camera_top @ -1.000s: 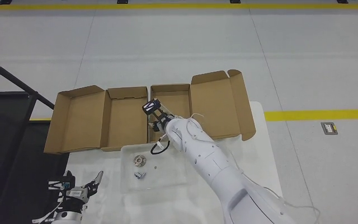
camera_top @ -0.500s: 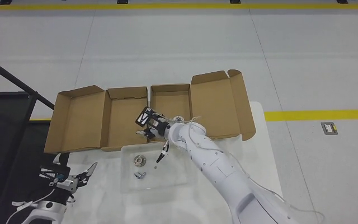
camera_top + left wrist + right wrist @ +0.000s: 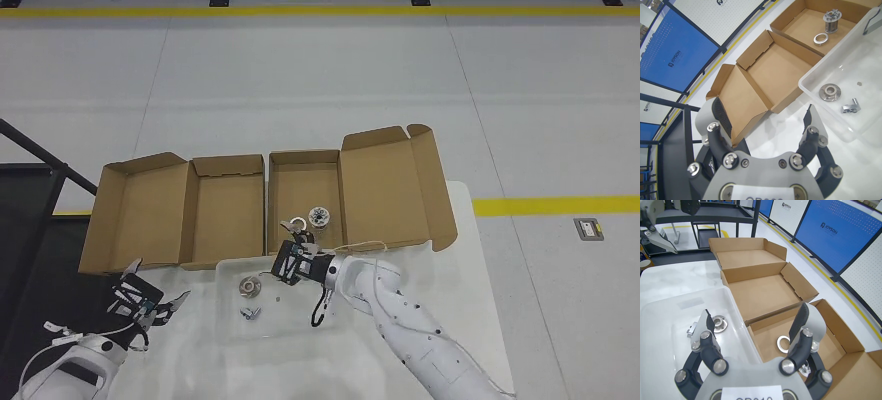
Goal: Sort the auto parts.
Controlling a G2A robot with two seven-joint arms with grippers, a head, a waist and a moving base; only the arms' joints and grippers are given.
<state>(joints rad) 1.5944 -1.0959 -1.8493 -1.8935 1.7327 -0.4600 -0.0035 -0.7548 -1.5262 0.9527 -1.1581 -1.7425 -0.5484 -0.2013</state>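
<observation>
Ring beside upright hub in box, flange, bracket in tray

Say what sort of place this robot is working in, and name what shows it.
Probably a factory floor or industrial workshop: yellow floor lines, perforated partition panels, and machined metal parts, such as a flanged disc, near open cardboard boxes.

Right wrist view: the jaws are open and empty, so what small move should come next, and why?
Probably shift the right jaws over the flanged disc in the clear tray. They stand open and empty; a ring already lies in the box, while the disc waits unsorted.
</observation>
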